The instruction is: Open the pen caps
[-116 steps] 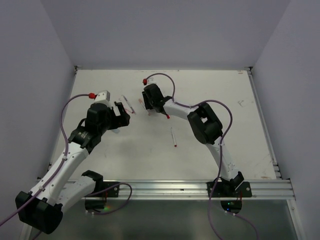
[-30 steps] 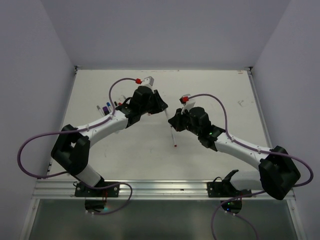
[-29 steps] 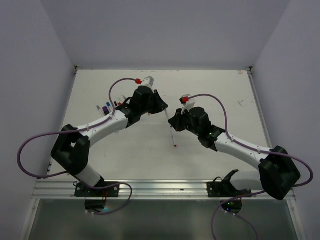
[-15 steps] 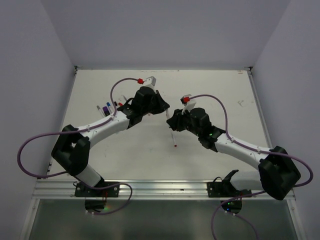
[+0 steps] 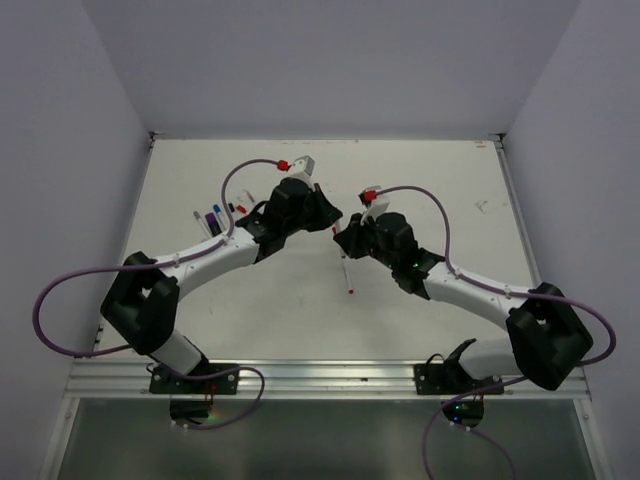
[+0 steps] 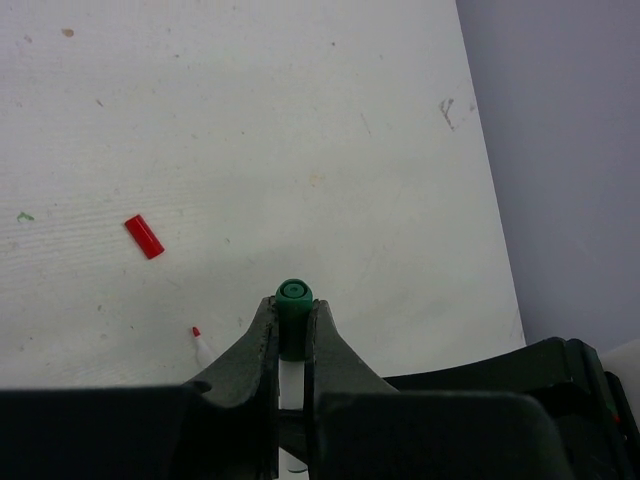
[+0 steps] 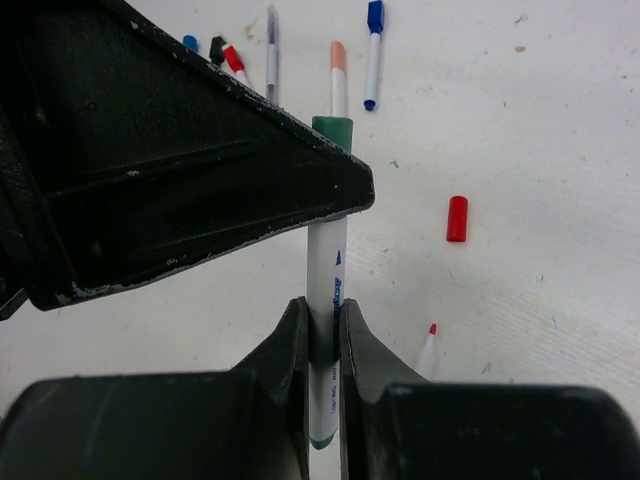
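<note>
**Ana:** What is new here?

**Ben:** The two arms have come closer together than a moment ago. Now the left tool (image 6: pixel 293 322) and the right tool (image 7: pixel 322 318) hold the same pen. They hold it over the middle of the desk (image 5: pixel 450 190), a bit toward the far edge.

**Ana:** What does each one hold?

**Ben:** The left tool is squeezed tight on the green cap (image 6: pixel 294 298). The right tool is squeezed tight on the white pen (image 7: pixel 326 265), lower down. The cap looks like it is on the pen, not off yet.

**Ana:** So what does that mean?

**Ben:** I think they are ready to pull. One tug apart should pop this cap off.

**Ana:** Can the top camera see that?

**Ben:** Not well. From up there the tools are black lumps that almost touch, and the green cap is hidden. Only the wrist cameras show the pinch.

**Ana:** Anything else?

**Ben:** The right wrist camera shows a loose red cap (image 7: pixel 457 218) lying on the desk, with a pen with a bare red tip (image 7: pixel 428 348) near it. It also shows more pens (image 7: pixel 337 75) near the top edge, and some look capped. The left wrist camera cannot see those.
</note>
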Controlling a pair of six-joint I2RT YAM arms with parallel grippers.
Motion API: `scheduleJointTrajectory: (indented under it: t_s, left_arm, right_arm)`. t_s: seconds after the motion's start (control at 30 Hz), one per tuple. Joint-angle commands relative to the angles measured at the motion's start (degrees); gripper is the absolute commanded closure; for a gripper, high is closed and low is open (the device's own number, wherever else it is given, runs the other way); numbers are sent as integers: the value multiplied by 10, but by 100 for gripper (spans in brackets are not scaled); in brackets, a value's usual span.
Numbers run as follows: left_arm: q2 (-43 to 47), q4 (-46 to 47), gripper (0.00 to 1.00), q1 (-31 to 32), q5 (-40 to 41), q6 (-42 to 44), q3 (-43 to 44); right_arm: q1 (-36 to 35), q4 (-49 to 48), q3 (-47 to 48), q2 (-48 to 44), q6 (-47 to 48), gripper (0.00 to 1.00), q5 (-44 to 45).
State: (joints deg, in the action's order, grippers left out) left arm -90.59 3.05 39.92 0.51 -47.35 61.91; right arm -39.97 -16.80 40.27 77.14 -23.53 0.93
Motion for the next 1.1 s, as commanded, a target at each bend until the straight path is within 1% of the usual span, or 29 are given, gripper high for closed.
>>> scheduleJointTrajectory:
  t_s: [0.0,0.17,0.2,0.3,0.47,0.6,0.73,1.07]
  left_arm:
    - [39,70,100,1,37,8,1]
    - [56,109,100,-8,95,8,17]
    - [59,124,100,-11,105,8,22]
    - [69,146,100,-27,138,5,49]
    - [80,194,100,-55,182,-12,69]
    - [70,201,100,-63,194,-29,89]
    - [67,214,100,-80,208,-64,91]
    - [71,225,100,-106,265,-87,104]
  right_arm:
    - [-3,-6,-9,-31,6,100,2]
    - [-4,27,-53,-67,19,100,-6]
    - [-3,35,-60,-80,19,100,-22]
    - [-4,45,-91,-100,23,100,-36]
    - [-4,51,-130,-136,25,100,-51]
    - [-4,51,-147,-151,29,100,-56]
    - [-4,42,-160,-158,26,100,-61]
    - [-4,22,-174,-155,30,100,-84]
